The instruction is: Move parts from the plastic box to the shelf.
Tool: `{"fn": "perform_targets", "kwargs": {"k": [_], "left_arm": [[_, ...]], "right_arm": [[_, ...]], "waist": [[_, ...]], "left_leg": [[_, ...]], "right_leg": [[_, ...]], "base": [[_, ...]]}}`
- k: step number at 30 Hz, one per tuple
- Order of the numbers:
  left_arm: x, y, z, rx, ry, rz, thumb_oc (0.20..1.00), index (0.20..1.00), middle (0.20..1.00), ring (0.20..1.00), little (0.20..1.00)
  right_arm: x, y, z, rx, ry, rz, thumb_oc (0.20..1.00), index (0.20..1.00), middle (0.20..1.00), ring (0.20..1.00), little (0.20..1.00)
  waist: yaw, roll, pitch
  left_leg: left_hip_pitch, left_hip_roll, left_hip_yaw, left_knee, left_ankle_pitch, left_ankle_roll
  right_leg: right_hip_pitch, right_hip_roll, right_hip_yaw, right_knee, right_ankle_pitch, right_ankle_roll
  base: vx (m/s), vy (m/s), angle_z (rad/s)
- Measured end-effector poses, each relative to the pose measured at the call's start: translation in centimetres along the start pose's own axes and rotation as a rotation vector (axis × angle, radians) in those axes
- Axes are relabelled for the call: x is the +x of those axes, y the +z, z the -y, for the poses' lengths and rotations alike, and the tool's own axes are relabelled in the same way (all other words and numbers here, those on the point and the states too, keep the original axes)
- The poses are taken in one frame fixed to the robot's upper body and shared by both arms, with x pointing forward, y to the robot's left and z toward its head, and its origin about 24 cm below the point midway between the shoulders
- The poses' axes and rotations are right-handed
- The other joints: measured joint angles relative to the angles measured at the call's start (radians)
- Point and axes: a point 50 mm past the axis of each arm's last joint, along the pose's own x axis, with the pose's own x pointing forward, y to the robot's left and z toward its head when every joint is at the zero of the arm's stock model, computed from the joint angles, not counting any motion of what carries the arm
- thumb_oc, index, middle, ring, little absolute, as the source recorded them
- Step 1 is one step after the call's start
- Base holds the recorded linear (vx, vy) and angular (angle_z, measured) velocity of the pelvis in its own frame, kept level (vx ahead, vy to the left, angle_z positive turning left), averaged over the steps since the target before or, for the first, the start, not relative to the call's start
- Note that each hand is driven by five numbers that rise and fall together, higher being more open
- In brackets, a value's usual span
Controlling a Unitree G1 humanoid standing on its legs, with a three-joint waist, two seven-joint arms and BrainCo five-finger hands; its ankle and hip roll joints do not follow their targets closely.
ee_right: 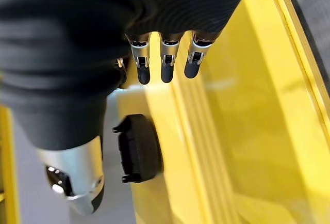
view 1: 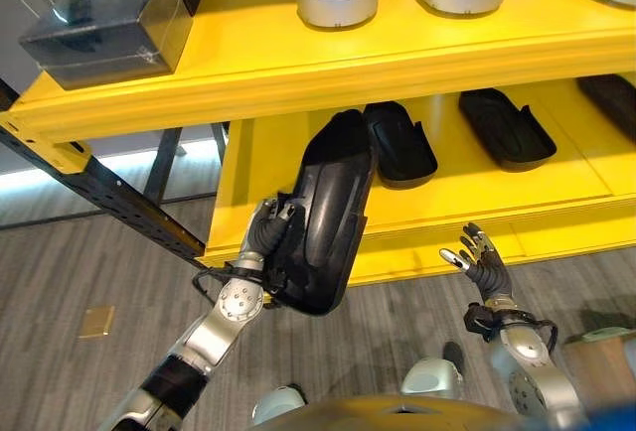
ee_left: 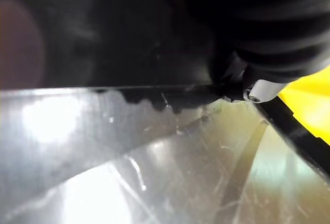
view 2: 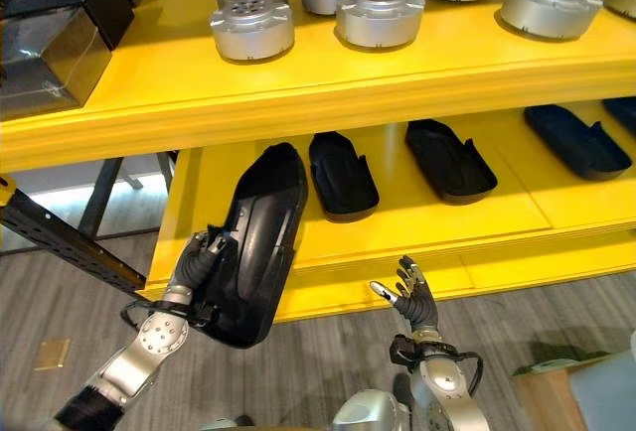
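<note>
Left robot hand (view 2: 204, 262) curled round the edge of a long black shell part (view 2: 256, 242), raised at 7 o'clock before the lower yellow shelf (view 2: 417, 227). Right robot hand (view 2: 412, 297) at 5 o'clock, fingers spread, empty, near the shelf lip. Glossy, hollow, tilted upright, tip just over the shelf edge beside matching black parts (view 2: 343, 175).
</note>
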Motion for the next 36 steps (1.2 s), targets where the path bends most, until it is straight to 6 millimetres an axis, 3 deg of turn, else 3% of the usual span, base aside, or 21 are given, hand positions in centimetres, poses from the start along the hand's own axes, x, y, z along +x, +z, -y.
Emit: {"fn": "perform_targets", "kwargs": {"k": [1, 3, 4, 5, 7, 10, 13, 18, 23, 29, 33, 34, 35, 36], "left_arm": [[-0.6, -0.5, -0.5, 0.015, 0.011, -0.022, 0.200, 0.200, 0.200, 0.200, 0.200], [-1.5, -0.7, -0.6, 0.017, 0.027, -0.035, 0.200, 0.200, 0.200, 0.200, 0.200], [-1.5, -0.6, -0.2, 0.001, 0.037, -0.040, 0.200, 0.200, 0.200, 0.200, 0.200], [-1.3, -0.3, 0.4, -0.044, 0.047, -0.039, 0.200, 0.200, 0.200, 0.200, 0.200], [-0.6, 0.3, 1.6, -0.138, 0.064, -0.056, 0.200, 0.200, 0.200, 0.200, 0.200], [0.6, -0.8, 3.1, -0.243, 0.105, -0.182, 0.200, 0.200, 0.200, 0.200, 0.200], [2.3, -2.0, 3.0, -0.267, 0.168, -0.302, 0.200, 0.200, 0.200, 0.200, 0.200], [4.4, -1.0, 2.4, -0.248, 0.270, -0.285, 0.200, 0.200, 0.200, 0.200, 0.200], [4.7, -3.2, 1.1, -0.174, 0.444, -0.405, 0.200, 0.200, 0.200, 0.200, 0.200], [4.7, -4.2, -0.1, -0.094, 0.516, -0.431, 0.200, 0.200, 0.200, 0.200, 0.200], [5.5, -4.1, -3.5, 0.019, 0.574, -0.376, 0.200, 0.200, 0.200, 0.200, 0.200], [4.4, -6.1, -5.2, 0.077, 0.643, -0.446, 0.200, 0.200, 0.200, 0.200, 0.200], [2.7, -7.6, -6.8, 0.100, 0.700, -0.484, 0.200, 0.200, 0.200, 0.200, 0.200], [1.0, -8.7, -8.1, 0.115, 0.750, -0.518, 0.200, 0.200, 0.200, 0.200, 0.200]], "right_arm": [[0.0, 0.8, -0.2, -0.011, 0.001, 0.040, 1.000, 1.000, 1.000, 1.000, 1.000], [0.1, 2.2, -0.2, -0.035, -0.003, 0.117, 1.000, 1.000, 1.000, 1.000, 1.000], [0.6, 3.0, 0.2, -0.089, 0.008, 0.154, 1.000, 1.000, 1.000, 1.000, 1.000], [1.1, 4.1, 0.8, -0.156, 0.019, 0.208, 1.000, 1.000, 1.000, 1.000, 1.000], [1.4, 5.2, 1.6, -0.223, 0.021, 0.250, 1.000, 1.000, 1.000, 1.000, 1.000], [1.7, 6.1, 2.1, -0.234, 0.009, 0.286, 1.000, 1.000, 1.000, 1.000, 1.000], [1.5, 5.8, 1.9, -0.228, 0.032, 0.273, 1.000, 1.000, 1.000, 1.000, 1.000], [1.4, 5.3, 1.2, -0.213, 0.093, 0.252, 1.000, 1.000, 1.000, 1.000, 1.000], [1.4, 5.4, 1.2, -0.215, 0.097, 0.258, 1.000, 1.000, 1.000, 1.000, 1.000], [1.6, 5.7, 1.2, -0.216, 0.098, 0.270, 1.000, 1.000, 1.000, 1.000, 1.000], [1.8, 6.0, 1.1, -0.224, 0.111, 0.282, 1.000, 1.000, 1.000, 1.000, 1.000], [2.1, 6.4, 1.1, -0.245, 0.148, 0.292, 1.000, 1.000, 1.000, 1.000, 1.000], [2.6, 6.3, 0.6, -0.262, 0.196, 0.280, 1.000, 1.000, 1.000, 1.000, 1.000], [3.2, 6.3, -0.1, -0.278, 0.245, 0.272, 1.000, 1.000, 1.000, 1.000, 1.000]], "waist": [[0.004, -0.018, -0.009], [0.026, -0.033, -0.014], [0.029, -0.023, -0.005], [0.027, 0.014, 0.018], [0.019, 0.055, 0.038], [-0.003, 0.054, 0.047], [-0.016, 0.039, 0.053], [-0.045, 0.037, 0.054], [-0.066, 0.033, 0.055], [-0.077, 0.029, 0.070], [-0.082, 0.040, 0.112], [-0.055, 0.055, 0.120], [-0.028, 0.028, 0.142], [0.011, 0.003, 0.157]], "left_leg": [[0.001, 0.010, -0.001, -0.021, 0.013, -0.008], [0.008, 0.036, -0.006, -0.097, 0.090, -0.036], [0.022, 0.057, -0.006, -0.145, 0.128, -0.039], [0.043, 0.072, 0.001, -0.185, 0.156, -0.038], [0.054, 0.091, 0.002, -0.206, 0.170, -0.038], [0.073, 0.105, 0.018, -0.203, 0.163, -0.035], [0.081, 0.110, 0.028, -0.189, 0.158, -0.036], [0.108, 0.115, 0.058, -0.181, 0.150, -0.042], [0.093, 0.134, 0.083, -0.136, 0.126, -0.056], [0.051, 0.141, 0.087, -0.098, 0.119, -0.049], [0.038, 0.142, 0.086, -0.050, 0.089, -0.052], [0.033, 0.115, -0.061, 0.045, -0.024, 0.009], [0.030, 0.085, -0.178, 0.172, -0.032, 0.044], [-0.016, 0.049, -0.312, 0.327, -0.036, 0.070]], "right_leg": [[0.000, 0.015, -0.012, -0.011, -0.003, 0.005], [-0.012, 0.057, -0.032, -0.037, -0.016, 0.064], [-0.016, 0.089, -0.037, -0.044, -0.016, 0.064], [-0.013, 0.112, -0.039, -0.050, -0.016, 0.064], [-0.009, 0.137, -0.041, -0.055, -0.019, 0.060], [-0.003, 0.149, -0.031, -0.050, -0.031, 0.058], [-0.015, 0.150, -0.012, -0.020, -0.037, 0.049], [-0.014, 0.156, 0.019, -0.014, -0.038, 0.048], [-0.039, 0.165, 0.047, -0.001, -0.041, 0.044], [-0.089, 0.165, 0.067, 0.028, -0.039, 0.040], [-0.111, 0.165, 0.095, 0.029, -0.029, 0.036], [-0.132, 0.177, 0.183, 0.047, -0.030, 0.028], [-0.151, 0.191, 0.276, 0.072, -0.026, 0.007], [-0.163, 0.203, 0.364, 0.073, -0.039, -0.061]], "base": [[-0.01, -0.129, -0.13], [-0.06, -0.166, 0.00], [-0.04, -0.162, -0.06], [0.00, -0.187, -0.08], [0.02, -0.143, -0.08], [0.06, -0.104, -0.14], [0.13, -0.027, -0.13], [0.09, 0.018, -0.16], [0.00, 0.004, -0.16], [-0.01, 0.003, -0.05], [0.04, 0.097, -0.36], [0.06, 0.217, -1.58], [-0.01, 0.247, -2.55], [-0.09, 0.153, -2.29]]}}
